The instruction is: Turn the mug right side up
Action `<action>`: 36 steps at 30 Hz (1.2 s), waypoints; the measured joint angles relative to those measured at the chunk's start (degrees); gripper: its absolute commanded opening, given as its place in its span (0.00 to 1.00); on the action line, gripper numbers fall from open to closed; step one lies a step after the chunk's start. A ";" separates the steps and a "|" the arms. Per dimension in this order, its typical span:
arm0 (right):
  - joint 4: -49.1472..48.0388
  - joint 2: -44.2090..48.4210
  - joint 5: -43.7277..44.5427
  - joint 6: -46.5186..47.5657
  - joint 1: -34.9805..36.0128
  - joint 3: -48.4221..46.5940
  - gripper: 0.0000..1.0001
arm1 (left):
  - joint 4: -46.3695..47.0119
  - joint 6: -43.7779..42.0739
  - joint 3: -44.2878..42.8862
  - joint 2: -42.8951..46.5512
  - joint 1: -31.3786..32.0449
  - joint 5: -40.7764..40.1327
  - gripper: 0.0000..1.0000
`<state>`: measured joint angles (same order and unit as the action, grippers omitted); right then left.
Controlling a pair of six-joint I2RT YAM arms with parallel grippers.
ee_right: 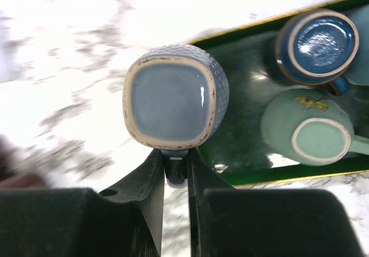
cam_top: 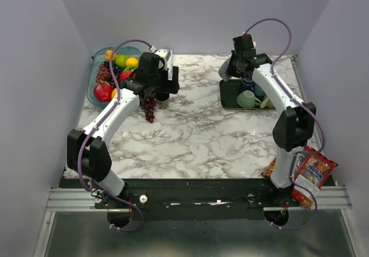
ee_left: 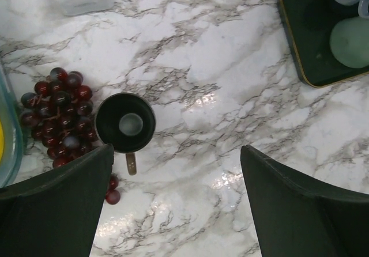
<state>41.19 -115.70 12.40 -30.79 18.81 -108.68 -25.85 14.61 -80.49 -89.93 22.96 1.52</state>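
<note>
— Pinching the handle (ee_right: 176,173) of the blue mug (ee_right: 176,98) with the right gripper (ee_right: 176,153), base up, above the tray (ee_right: 230,49) rim.
— Thin hold. Could pivot or slip mid-flip, dropping onto the blue cup (ee_right: 317,41) or green cup (ee_right: 305,133).
— Might clip the rim if turned too low.
— Left gripper (ee_left: 176,153): spread wide, over a dark cup (ee_left: 125,123) beside grapes (ee_left: 57,113).

Lab test cell: marble-top table (cam_top: 202,144) boxed by plain grey walls (cam_top: 34,67), aluminium rail (cam_top: 69,198) along near edge
</note>
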 measured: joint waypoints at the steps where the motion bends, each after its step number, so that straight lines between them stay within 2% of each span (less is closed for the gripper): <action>1: -0.63 2.40 -2.03 0.15 0.00 0.68 0.01 | 0.00 0.00 -0.48 0.00 0.00 1.92 0.99; 4: -3.56 9.79 -9.20 0.44 0.00 2.36 0.01 | 0.31 0.24 -2.25 0.00 0.00 7.67 0.99; 9: -12.37 17.42 -22.49 -0.02 0.00 2.71 0.01 | 4.11 3.17 -6.32 0.04 0.00 21.57 0.99; 15: -26.32 22.03 -36.39 -4.00 0.02 4.24 0.01 | 16.06 12.28 -7.98 3.10 0.00 35.08 0.99; 23: -49.77 26.01 -48.22 -14.97 0.02 10.40 0.01 | 45.18 33.18 -6.51 6.56 0.02 41.09 0.98; 27: -58.73 26.45 -51.60 -20.13 0.26 12.70 0.01 | 56.39 42.12 -6.21 4.70 0.07 41.81 0.88; 32: -66.34 26.99 -54.12 -24.96 0.48 15.52 0.01 | 61.37 47.89 -6.21 2.49 0.55 41.79 0.82; 36: -70.05 27.28 -55.54 -26.86 0.94 16.41 0.01 | 62.73 49.92 -6.21 2.25 0.74 41.40 0.72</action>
<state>-28.86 -88.42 -43.13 -57.65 19.75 -92.27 36.88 64.53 -86.70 -87.68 23.70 42.92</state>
